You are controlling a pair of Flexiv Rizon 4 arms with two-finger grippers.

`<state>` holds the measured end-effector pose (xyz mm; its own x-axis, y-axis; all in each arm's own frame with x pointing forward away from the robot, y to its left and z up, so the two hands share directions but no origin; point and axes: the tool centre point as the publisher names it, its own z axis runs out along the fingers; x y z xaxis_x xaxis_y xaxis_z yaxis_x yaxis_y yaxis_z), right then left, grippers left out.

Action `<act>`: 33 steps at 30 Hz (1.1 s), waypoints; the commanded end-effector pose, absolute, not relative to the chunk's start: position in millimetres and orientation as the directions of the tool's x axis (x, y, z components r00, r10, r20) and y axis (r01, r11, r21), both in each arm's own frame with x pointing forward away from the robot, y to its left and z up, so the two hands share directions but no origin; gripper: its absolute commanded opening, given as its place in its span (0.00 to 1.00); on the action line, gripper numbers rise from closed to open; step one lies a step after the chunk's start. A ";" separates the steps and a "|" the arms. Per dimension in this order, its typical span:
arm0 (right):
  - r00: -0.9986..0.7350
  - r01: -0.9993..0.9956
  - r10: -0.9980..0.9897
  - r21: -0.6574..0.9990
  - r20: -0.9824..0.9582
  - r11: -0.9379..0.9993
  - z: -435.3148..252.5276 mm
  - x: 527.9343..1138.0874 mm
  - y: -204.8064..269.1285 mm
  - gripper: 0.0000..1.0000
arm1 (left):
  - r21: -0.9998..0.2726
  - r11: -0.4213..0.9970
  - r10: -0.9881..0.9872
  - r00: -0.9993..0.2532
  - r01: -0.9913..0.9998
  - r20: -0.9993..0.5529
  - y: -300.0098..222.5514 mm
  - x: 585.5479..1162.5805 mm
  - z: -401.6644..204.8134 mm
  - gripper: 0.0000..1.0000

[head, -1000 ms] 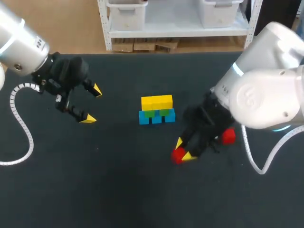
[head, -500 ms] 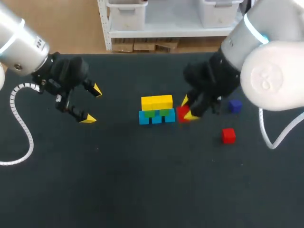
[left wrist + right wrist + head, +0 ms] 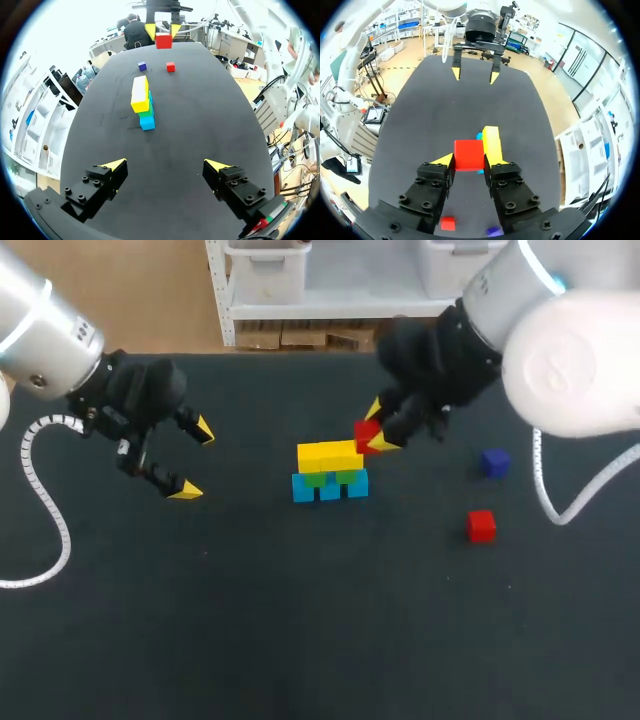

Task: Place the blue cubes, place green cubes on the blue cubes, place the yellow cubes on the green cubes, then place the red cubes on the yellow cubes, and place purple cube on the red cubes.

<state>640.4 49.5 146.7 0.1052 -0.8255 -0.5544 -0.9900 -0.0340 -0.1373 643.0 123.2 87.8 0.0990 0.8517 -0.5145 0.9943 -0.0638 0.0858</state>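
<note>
At mid-table, stack (image 3: 330, 472): yellow cubes (image 3: 330, 454) on green cubes (image 3: 316, 480) on blue cubes (image 3: 330, 489).
Right gripper (image 3: 373, 429): fingers clamped on a red cube (image 3: 365, 432) from two sides, held aloft just beside the yellow layer's right end.
Left gripper (image 3: 195, 460): fingers spread wide, holding nothing, well left of the stack.
Second red cube (image 3: 481, 525): on the table (image 3: 300, 620), right of the stack.
Purple cube (image 3: 494, 462): on the table, near the second red cube.

Dark counter (image 3: 250, 620) is carrying the blue cubes (image 3: 330, 490) near its middle. A loose red cube (image 3: 481, 525) and a purple cube (image 3: 494, 462) are sitting apart, off to their right.
</note>
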 end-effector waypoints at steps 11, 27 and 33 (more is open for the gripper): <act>0.042 -0.996 -0.830 -0.094 -0.555 0.012 124.8 677.4 84.3 0.00 | 0.089 -0.065 0.850 0.102 0.994 -0.517 124.3 642.6 87.3 1.00; 0.013 -0.997 -0.844 -0.067 -0.537 0.028 102.8 681.1 102.0 0.00 | 0.089 -0.065 0.850 0.102 0.994 -0.517 124.3 642.6 87.3 1.00; 0.010 -0.997 -0.844 -0.067 -0.535 0.031 101.9 681.7 103.4 0.00 | 0.089 -0.065 0.850 0.102 0.994 -0.517 124.3 642.6 87.3 1.00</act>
<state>680.7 102.6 102.3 0.0108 -0.8437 -0.5366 -0.9972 0.0308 -0.0686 643.0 123.2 87.8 0.0990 0.8518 -0.5144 0.9943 -0.0637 0.0858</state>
